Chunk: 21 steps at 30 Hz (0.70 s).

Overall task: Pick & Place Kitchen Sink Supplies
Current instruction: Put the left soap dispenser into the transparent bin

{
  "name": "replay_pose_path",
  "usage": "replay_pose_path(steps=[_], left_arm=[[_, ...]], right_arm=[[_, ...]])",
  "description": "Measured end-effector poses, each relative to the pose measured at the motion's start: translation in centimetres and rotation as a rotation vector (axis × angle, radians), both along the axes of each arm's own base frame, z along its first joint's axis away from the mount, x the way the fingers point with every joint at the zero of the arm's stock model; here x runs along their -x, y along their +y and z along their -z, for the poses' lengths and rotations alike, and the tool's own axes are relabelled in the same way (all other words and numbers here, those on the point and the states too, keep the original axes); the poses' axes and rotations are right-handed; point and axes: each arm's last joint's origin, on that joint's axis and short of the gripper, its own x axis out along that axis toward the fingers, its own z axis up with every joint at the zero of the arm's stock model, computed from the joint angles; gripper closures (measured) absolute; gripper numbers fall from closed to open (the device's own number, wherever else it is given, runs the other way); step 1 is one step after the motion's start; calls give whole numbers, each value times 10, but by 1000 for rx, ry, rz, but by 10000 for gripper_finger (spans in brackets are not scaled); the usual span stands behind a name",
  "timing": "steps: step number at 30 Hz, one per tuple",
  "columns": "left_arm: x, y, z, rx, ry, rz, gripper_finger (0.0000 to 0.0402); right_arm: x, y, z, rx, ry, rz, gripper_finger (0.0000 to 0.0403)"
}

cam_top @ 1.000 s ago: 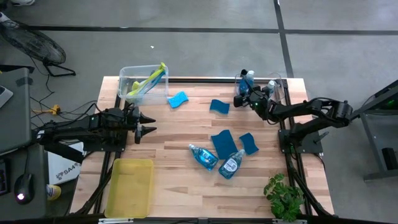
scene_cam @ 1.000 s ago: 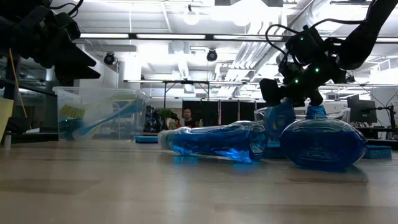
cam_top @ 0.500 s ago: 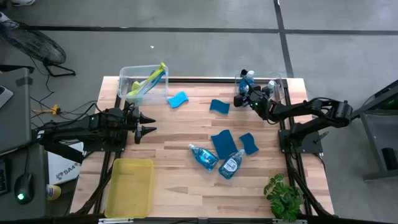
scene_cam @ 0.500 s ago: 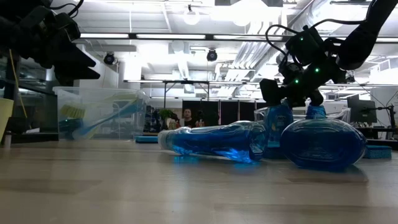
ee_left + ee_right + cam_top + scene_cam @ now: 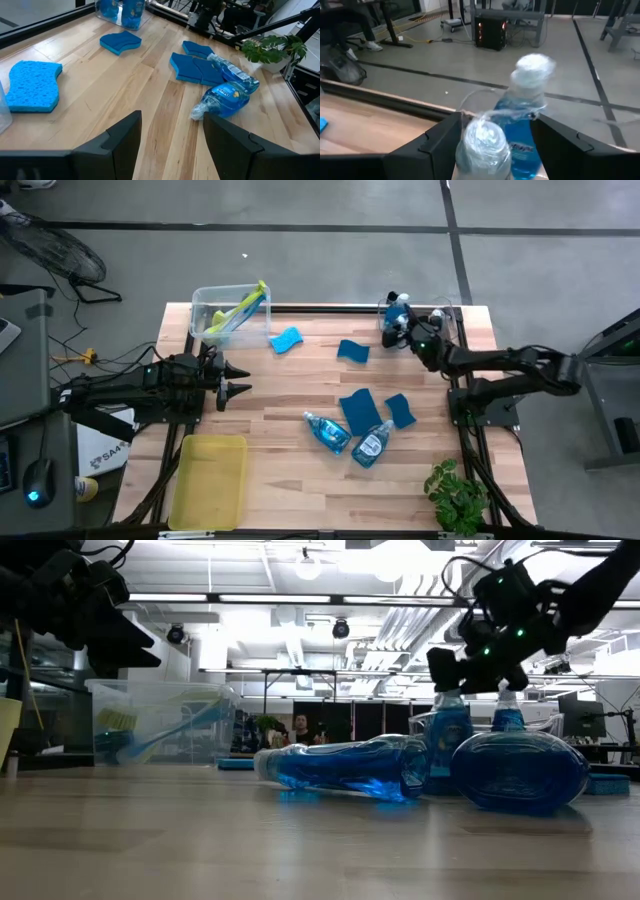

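On the near half of the table 2 soap bottles lie on their sides, one (image 5: 327, 432) beside the other (image 5: 372, 445), with 3 dark sponges (image 5: 358, 411) (image 5: 400, 410) just behind them. Farther back lie a fourth dark sponge (image 5: 352, 351) and a lighter sponge (image 5: 286, 339). At the far left corner a bin (image 5: 205, 306) holds brushes (image 5: 240, 310); at the far right corner a second bin (image 5: 452, 323) holds 2 upright bottles (image 5: 522, 117), capped white.

The step in hand looks like placing a bottle into the far right bin, or leaving it there. To do it well, the bottle should be standing on the bin floor before the arm lifts, and the arm should rise straight up so neither finger clips a cap or tips the neighbouring bottle against the wall.

The right gripper (image 5: 398, 327) hangs over that bin, above the caps. Its jaws stand wide apart; the nearer cap (image 5: 482, 140) sits between the fingers (image 5: 440, 142) with gaps on both sides, so the tool looks released, gripping nothing.

The left gripper (image 5: 240, 379) waits over the left side of the table, jaws parted and empty. A yellow tray (image 5: 208, 480) lies at the near left corner.
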Motion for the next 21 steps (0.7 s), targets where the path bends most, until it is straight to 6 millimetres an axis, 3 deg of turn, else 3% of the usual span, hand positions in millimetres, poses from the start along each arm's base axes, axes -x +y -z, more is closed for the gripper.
replay_pose_path(steps=[13,21], left_arm=[[0,0,0,0,0,0,193],[0,0,0,15,-6,-1,193]], right_arm=[[33,25,-42,48,-91,-35,175],[37,41,-57,77,-165,-186,174]])
